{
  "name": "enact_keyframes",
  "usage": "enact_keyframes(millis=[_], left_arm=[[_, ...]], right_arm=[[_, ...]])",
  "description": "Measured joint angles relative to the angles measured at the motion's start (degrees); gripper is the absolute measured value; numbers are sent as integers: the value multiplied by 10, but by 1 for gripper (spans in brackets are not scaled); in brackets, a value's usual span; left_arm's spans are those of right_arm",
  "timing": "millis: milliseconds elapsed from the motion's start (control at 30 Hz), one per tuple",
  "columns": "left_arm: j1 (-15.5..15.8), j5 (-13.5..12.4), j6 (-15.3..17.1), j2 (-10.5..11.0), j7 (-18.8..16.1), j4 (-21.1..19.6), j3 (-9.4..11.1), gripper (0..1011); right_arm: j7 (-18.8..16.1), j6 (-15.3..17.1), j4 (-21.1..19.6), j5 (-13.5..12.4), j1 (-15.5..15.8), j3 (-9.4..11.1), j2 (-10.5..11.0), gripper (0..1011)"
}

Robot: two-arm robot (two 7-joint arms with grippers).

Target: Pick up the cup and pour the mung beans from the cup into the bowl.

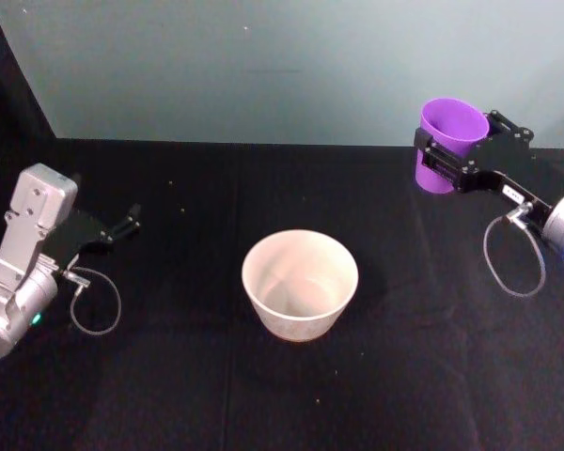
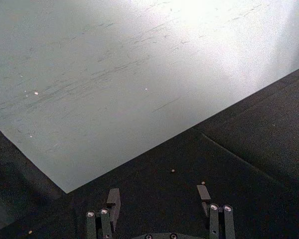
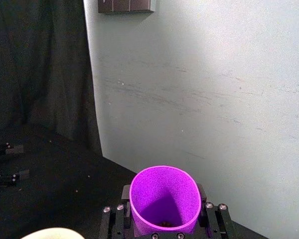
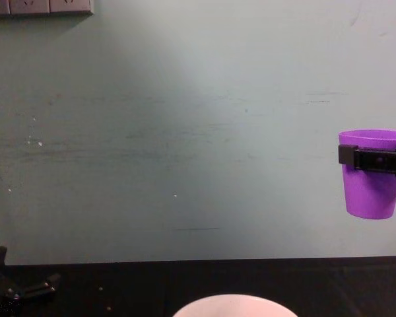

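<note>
1. The wall [image 1: 263,66] is the biggest thing. It is pale grey-green and stands behind the far edge of the table.
2. The table [image 1: 169,395] is covered with a black cloth [image 4: 185,284] over all its surface.
3. The bowl [image 1: 301,326] stands upright on the cloth, about in the middle between the two arms and on the near part of the table. Its inside shows pale and smooth. The chest view catches its rim [image 4: 234,305] at the lower edge.
4. The right gripper [image 1: 465,141] is on the right side and raised above the table, well apart from the bowl and farther back. Its fingers [image 3: 124,193] are clamped on the cup, one on each side just under the rim.
5. The left gripper [image 1: 127,224] rests low on the left side, well apart from the bowl. In the left wrist view its fingers [image 2: 113,199] stand apart with only cloth between them.
6. The cup [image 4: 369,191] is purple and held upright in the air in front of the wall, its bottom clear of the table. Its mouth is open to the right wrist camera [image 3: 164,194].
7. The mung beans [image 3: 164,222] show as a few dark grains deep at the bottom of the cup. How many there are, I cannot tell.
8. Some loose grains [image 2: 173,171] lie on the cloth, near the left gripper.
</note>
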State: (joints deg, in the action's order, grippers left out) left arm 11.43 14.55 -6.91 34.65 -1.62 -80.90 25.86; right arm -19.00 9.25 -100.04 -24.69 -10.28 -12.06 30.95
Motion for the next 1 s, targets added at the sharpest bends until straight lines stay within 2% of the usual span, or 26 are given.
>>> enact_keyframes(millis=[1000], left_arm=[[0, 0, 0, 0, 0, 0, 0, 1000]], right_arm=[[0, 0, 0, 0, 0, 0, 0, 734]])
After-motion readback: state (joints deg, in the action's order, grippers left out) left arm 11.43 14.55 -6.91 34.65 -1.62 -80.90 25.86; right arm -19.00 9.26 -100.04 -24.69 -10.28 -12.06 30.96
